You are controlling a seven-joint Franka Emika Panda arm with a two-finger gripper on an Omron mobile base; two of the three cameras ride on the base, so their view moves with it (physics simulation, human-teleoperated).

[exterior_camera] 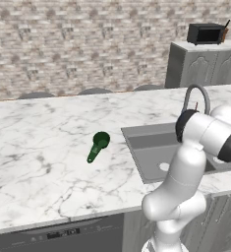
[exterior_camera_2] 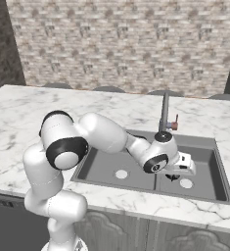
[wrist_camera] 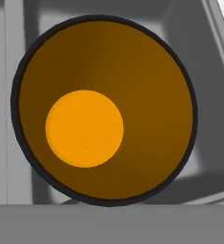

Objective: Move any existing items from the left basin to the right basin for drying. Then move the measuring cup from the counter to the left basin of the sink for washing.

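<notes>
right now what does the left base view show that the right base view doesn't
Left base view: the green measuring cup lying on the marble counter, and a black microwave on the far cabinet. Right base view: both sink basins, left and right, with the hand low over the right one. Both: the faucet, the sink and the white arm.

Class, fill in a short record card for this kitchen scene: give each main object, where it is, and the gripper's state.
measuring cup: lying on the counter, left of the sink
orange-yellow item: black-rimmed, close below the hand camera, over grey sink floor
gripper: low over the right basin, beside the divider; fingers shut
left basin: nothing seen inside
faucet: behind the sink
</notes>
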